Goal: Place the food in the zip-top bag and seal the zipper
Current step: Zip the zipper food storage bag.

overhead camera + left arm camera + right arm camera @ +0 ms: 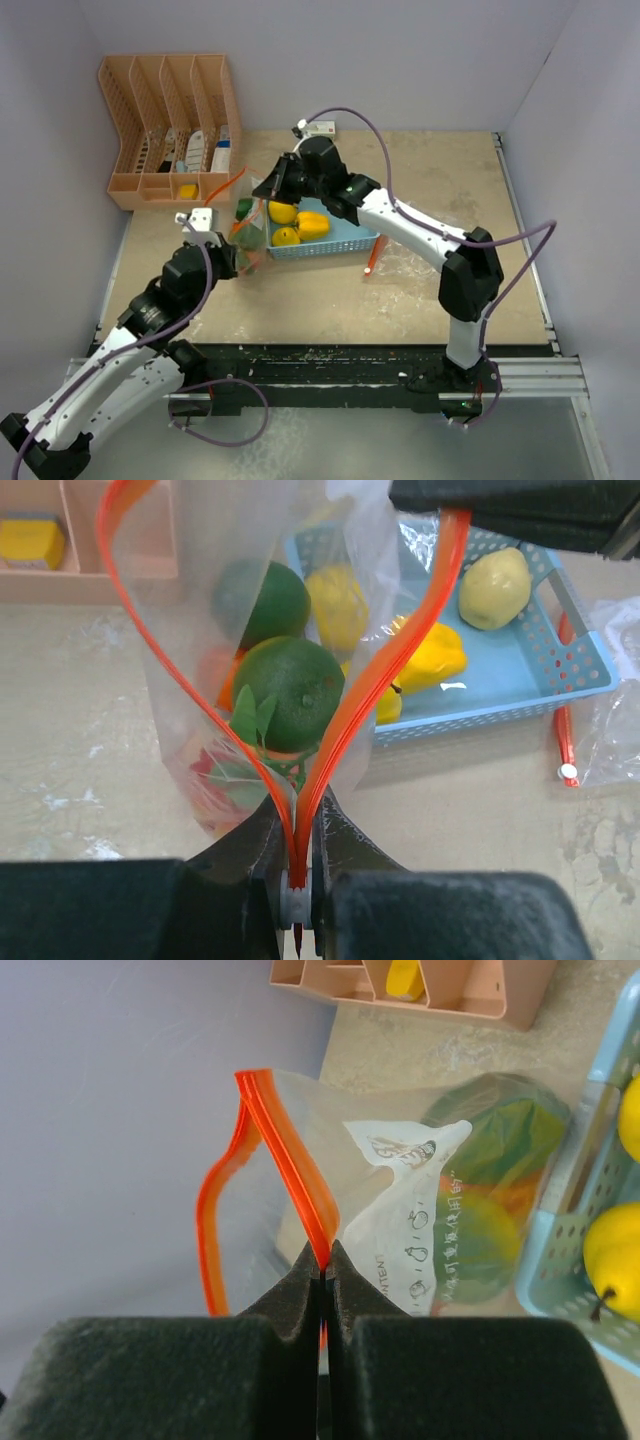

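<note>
A clear zip-top bag with an orange zipper is held up between both grippers, its mouth gaping. My left gripper is shut on the near end of the zipper, at a grey slider. My right gripper is shut on the far end of the zipper. Inside the bag lie green fruits, an orange piece and a red piece. Yellow toy fruits lie in the light-blue basket beside the bag; the left wrist view shows a pale yellow lemon and a yellow pepper there.
A peach slotted organizer with small items stands at the back left. Another clear bag with an orange zipper lies right of the basket. Walls close in at the back and both sides.
</note>
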